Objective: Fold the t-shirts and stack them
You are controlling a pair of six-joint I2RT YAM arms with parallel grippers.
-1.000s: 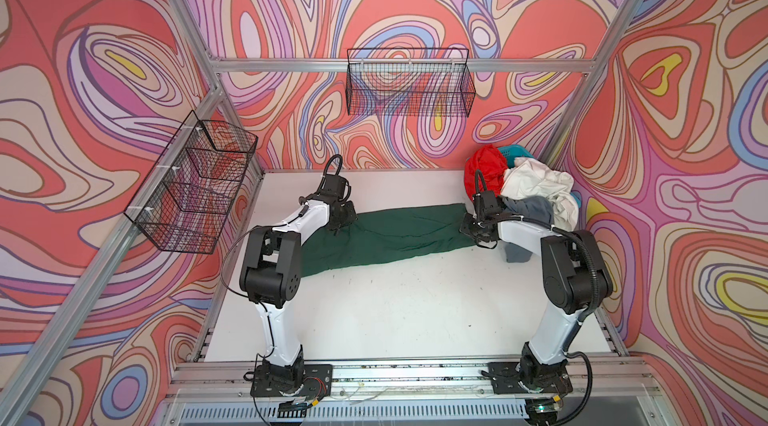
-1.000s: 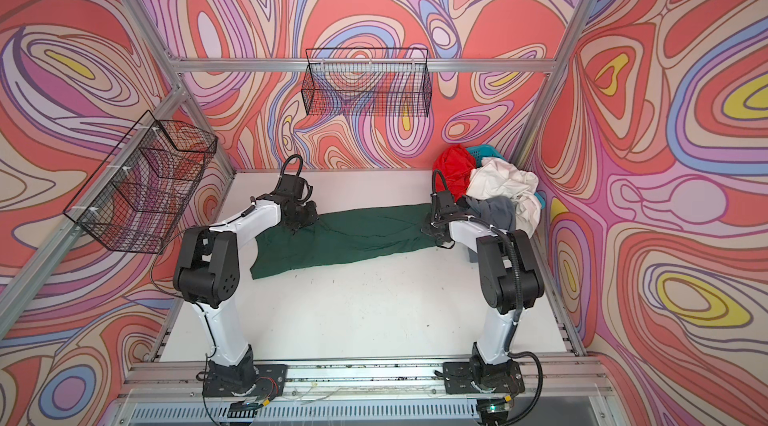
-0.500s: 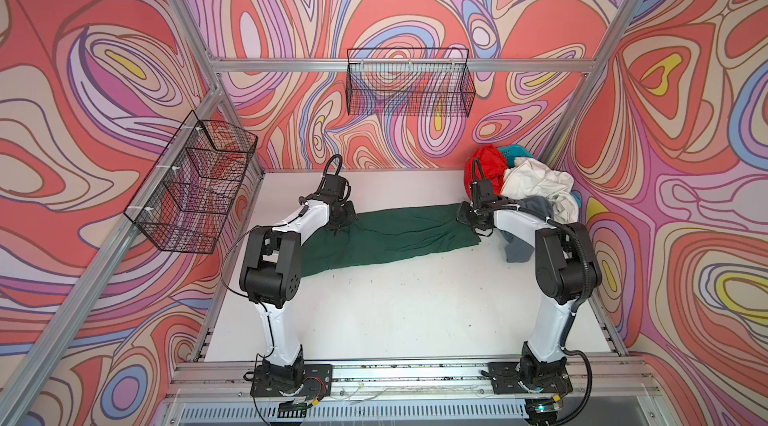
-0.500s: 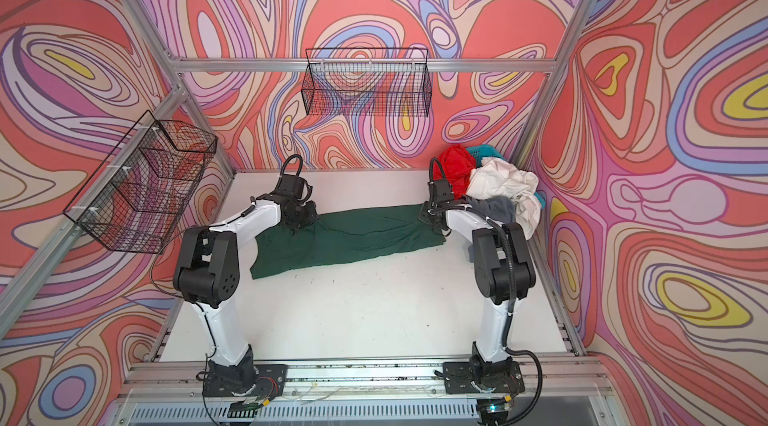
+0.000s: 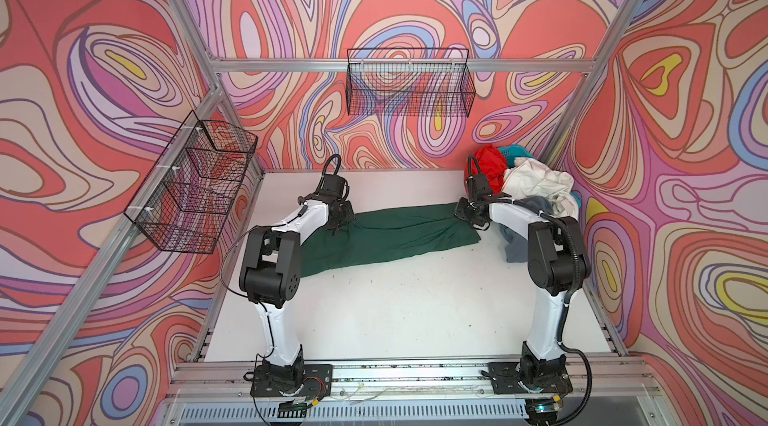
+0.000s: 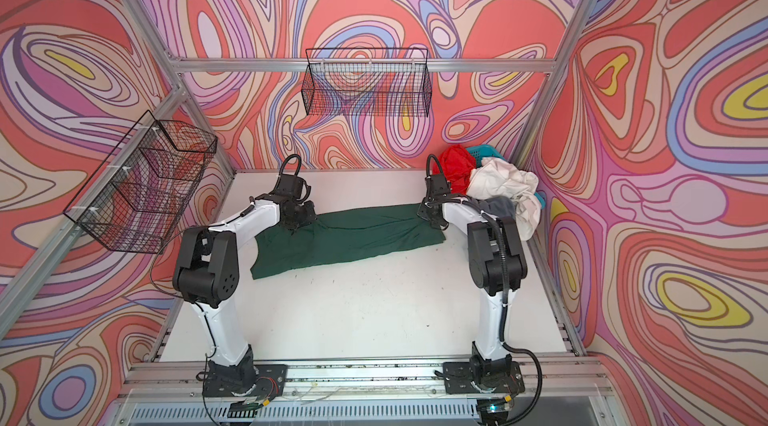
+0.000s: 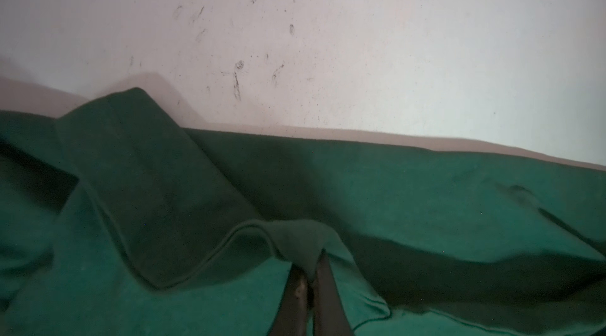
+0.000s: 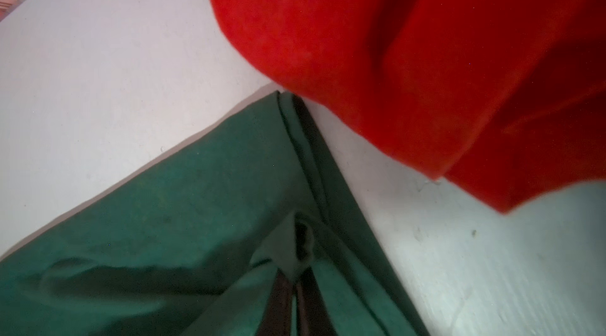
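Dark green t-shirt [image 5: 395,234] lies stretched across the far half of the table [image 5: 395,320]; left gripper [image 7: 310,272] pinches a fold at its left end; right gripper [image 8: 295,273] pinches a fold near its right end, just beside the red t-shirt [image 8: 393,55]; bare surface in front

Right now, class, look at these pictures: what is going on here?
Two robot arms are working on the dark green t-shirt, which lies stretched across the white table. The left end effector pinches one end, the right end effector the other. The red t-shirt, off-white t-shirt and grey-blue t-shirt sit crumpled at the turquoise basket.
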